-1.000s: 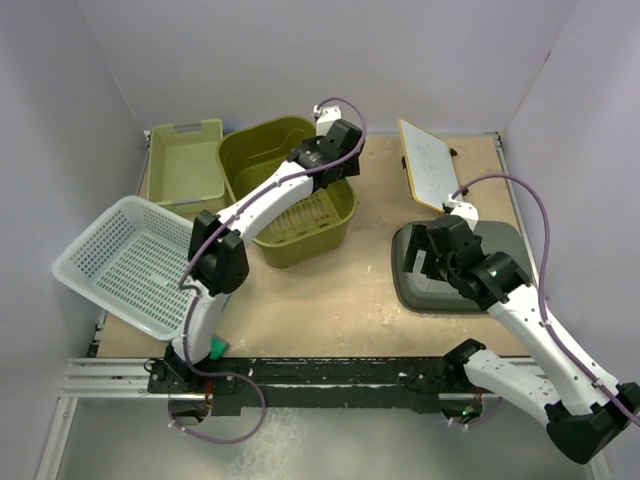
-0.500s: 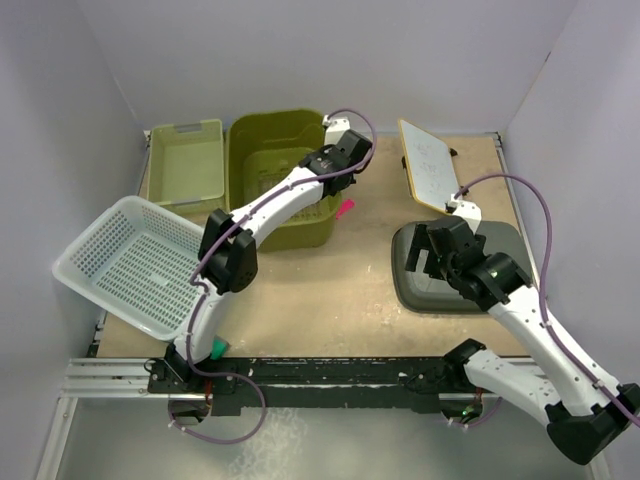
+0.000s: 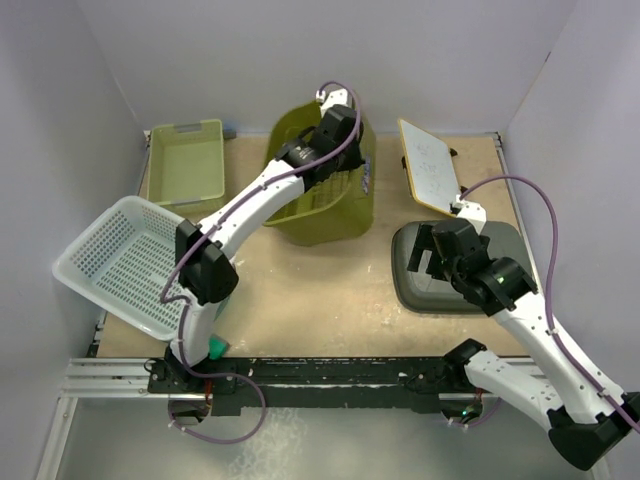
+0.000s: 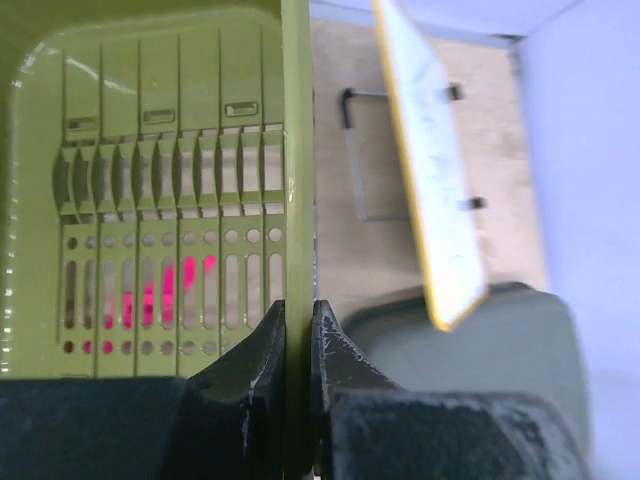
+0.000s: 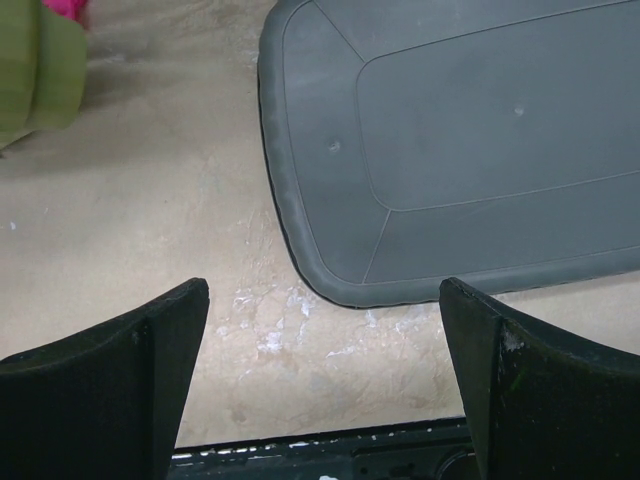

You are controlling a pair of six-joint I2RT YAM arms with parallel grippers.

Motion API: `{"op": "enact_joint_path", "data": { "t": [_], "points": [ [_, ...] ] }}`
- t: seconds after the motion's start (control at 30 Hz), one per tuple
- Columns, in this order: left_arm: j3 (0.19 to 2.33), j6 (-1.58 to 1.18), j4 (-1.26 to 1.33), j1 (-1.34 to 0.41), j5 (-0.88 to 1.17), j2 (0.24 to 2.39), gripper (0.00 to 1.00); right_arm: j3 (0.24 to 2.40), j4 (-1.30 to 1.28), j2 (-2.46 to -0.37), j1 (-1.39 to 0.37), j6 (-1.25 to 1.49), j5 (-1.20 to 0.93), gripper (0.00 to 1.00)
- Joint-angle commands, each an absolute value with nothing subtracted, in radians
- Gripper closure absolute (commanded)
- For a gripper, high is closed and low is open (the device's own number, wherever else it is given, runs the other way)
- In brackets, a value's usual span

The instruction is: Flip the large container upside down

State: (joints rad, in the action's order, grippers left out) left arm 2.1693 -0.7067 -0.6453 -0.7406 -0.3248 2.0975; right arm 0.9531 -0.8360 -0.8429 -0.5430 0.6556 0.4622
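The large container (image 3: 322, 205) is an olive-green slotted tub, tipped up on its side at the back middle of the table. My left gripper (image 3: 335, 128) is shut on its upper rim. In the left wrist view the two black fingers (image 4: 268, 345) pinch the green wall (image 4: 297, 200), with the slotted inside (image 4: 150, 200) to their left. Something pink (image 4: 170, 290) shows through the slots. My right gripper (image 3: 432, 252) hangs open over bare table at the corner of a dark grey tray (image 5: 450, 150), holding nothing (image 5: 325, 340).
A small light-green bin (image 3: 187, 165) stands at the back left. A white mesh basket (image 3: 125, 260) leans at the left edge. A yellow-edged white board (image 3: 428, 165) stands propped at the back right, close behind the grey tray (image 3: 500, 240).
My left gripper has shut on the container's rim and lifted it, tipping the tub up and to the right. The right arm has barely moved.
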Motion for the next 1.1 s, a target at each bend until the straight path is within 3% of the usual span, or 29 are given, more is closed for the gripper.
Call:
{"op": "enact_joint_path", "data": {
  "t": [0.0, 0.43, 0.53, 0.87, 1.07],
  "points": [
    [2.203, -0.785, -0.472, -0.743, -0.165, 1.989, 1.00, 0.946, -0.852, -0.824, -0.543, 0.668, 0.495, 0.01],
    [2.012, -0.963, -0.237, -0.663, 0.063, 1.839, 1.00, 0.935, -0.833, -0.833, -0.543, 0.670, 0.472, 0.02],
    [1.888, -1.075, -0.161, -0.599, 0.108, 1.776, 1.00, 0.932, -0.835, -0.834, -0.543, 0.672, 0.471, 0.02],
    [1.336, -1.488, 0.469, -0.478, 0.270, 1.599, 1.00, 0.930, -0.822, -0.839, -0.543, 0.659, 0.469, 0.02],
    [1.116, -1.625, 0.667, -0.413, 0.320, 1.583, 1.00, 0.913, -0.807, -0.834, -0.543, 0.658, 0.457, 0.02]
  ]
}}
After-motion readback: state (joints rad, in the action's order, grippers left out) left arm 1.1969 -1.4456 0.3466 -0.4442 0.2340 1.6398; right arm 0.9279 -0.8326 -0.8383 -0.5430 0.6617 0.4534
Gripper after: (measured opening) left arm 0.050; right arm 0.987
